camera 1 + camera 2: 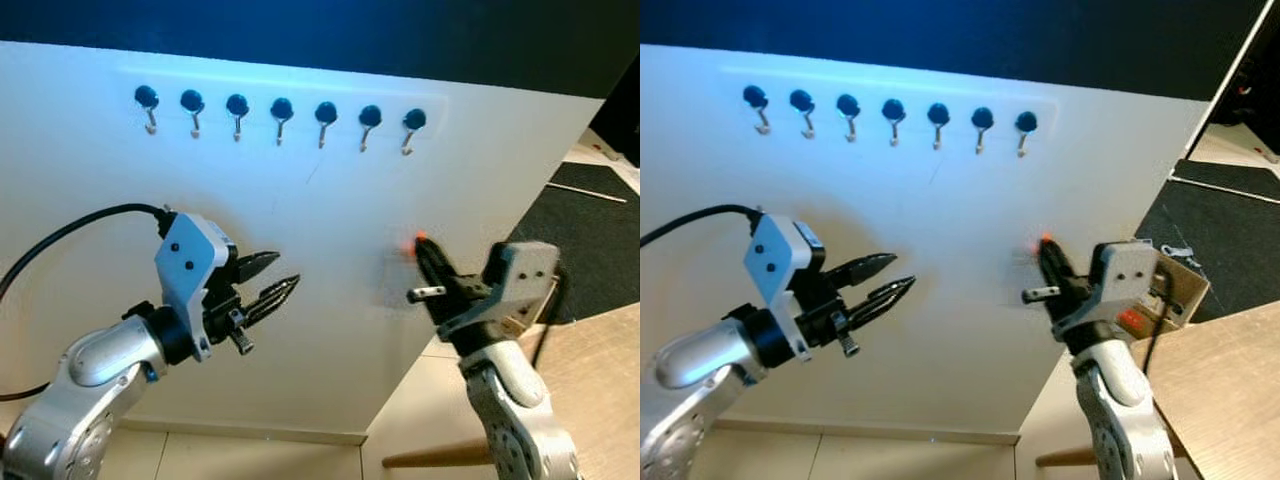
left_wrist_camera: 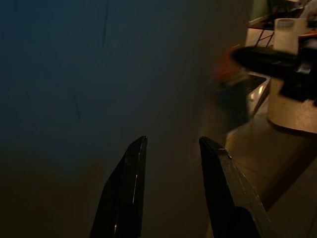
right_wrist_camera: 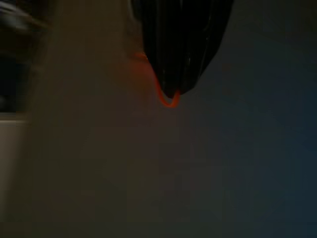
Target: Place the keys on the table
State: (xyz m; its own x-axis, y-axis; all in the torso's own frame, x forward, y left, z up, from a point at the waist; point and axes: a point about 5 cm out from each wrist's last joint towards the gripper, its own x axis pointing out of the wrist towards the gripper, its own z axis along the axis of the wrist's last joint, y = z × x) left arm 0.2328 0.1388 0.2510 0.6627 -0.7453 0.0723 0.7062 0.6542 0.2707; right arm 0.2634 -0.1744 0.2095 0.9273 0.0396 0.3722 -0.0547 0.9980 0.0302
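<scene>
So all 7 hooks (image 1: pixel 281 118) look bare. The right hand (image 1: pixel 422 245), below them, is pinched together on something small and orange (image 3: pixel 168 101), probably the keys. The left hand (image 1: pixel 272 278) hangs empty, fingers apart. The wooden tabletop (image 1: pixel 1230 385) is still waiting. No readable writing anywhere.

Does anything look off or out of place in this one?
All seven hooks on the white panel hang bare, and no keys show plainly anywhere. The right gripper is shut close to the panel, with something small and orange at its tip; what it is cannot be told. The left gripper is open and holds nothing.
</scene>
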